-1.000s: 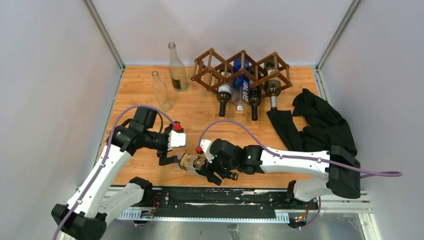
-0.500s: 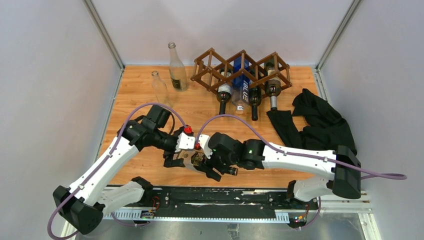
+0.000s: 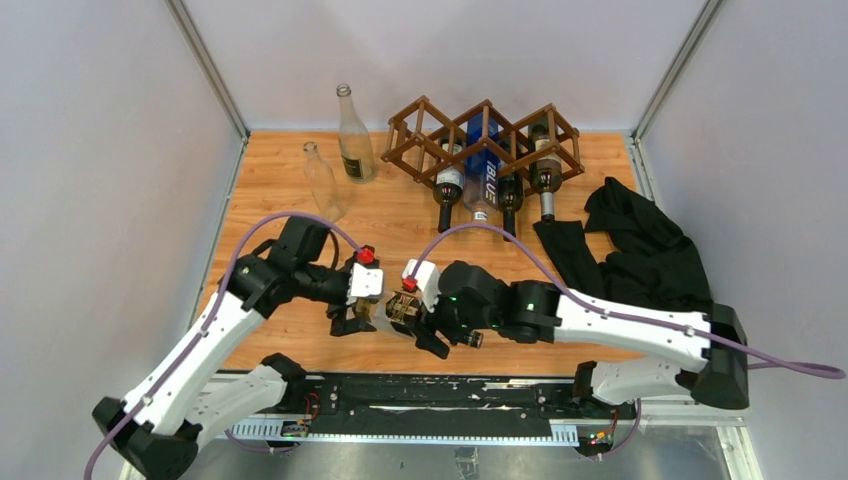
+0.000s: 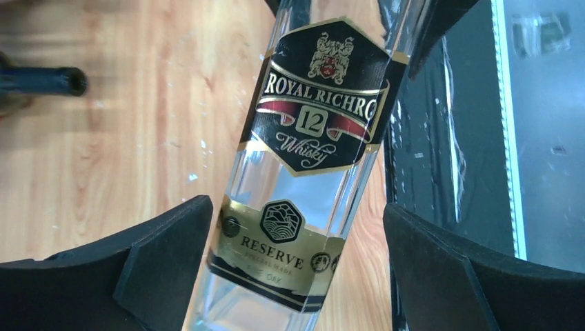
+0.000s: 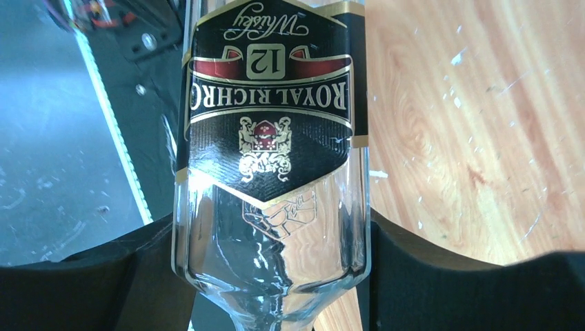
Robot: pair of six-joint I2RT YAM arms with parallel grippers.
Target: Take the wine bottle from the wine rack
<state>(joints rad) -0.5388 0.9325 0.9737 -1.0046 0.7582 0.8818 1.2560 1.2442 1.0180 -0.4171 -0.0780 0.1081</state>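
The dark brown lattice wine rack [image 3: 487, 104] stands at the back of the table with several bottles lying in it, among them a blue one [image 3: 484, 165]. Near the front edge my right gripper [image 3: 425, 325] is shut on a clear whisky bottle [image 3: 392, 312] with a black and gold label, gripping it at the shoulder [image 5: 269, 138]. My left gripper [image 3: 352, 320] is open around the bottle's lower part [image 4: 310, 138]. Its left finger [image 4: 165, 255] is close beside the glass and its right finger [image 4: 441, 269] stands a little apart.
Two clear empty bottles [image 3: 354, 135] [image 3: 322, 180] stand at the back left. A black cloth [image 3: 640, 250] lies heaped at the right. The black base rail [image 3: 430, 395] runs along the near edge, and grey walls close in the sides.
My left arm has shifted slightly, with its open jaws around the whisky bottle. My right gripper has risen with the bottle in it.
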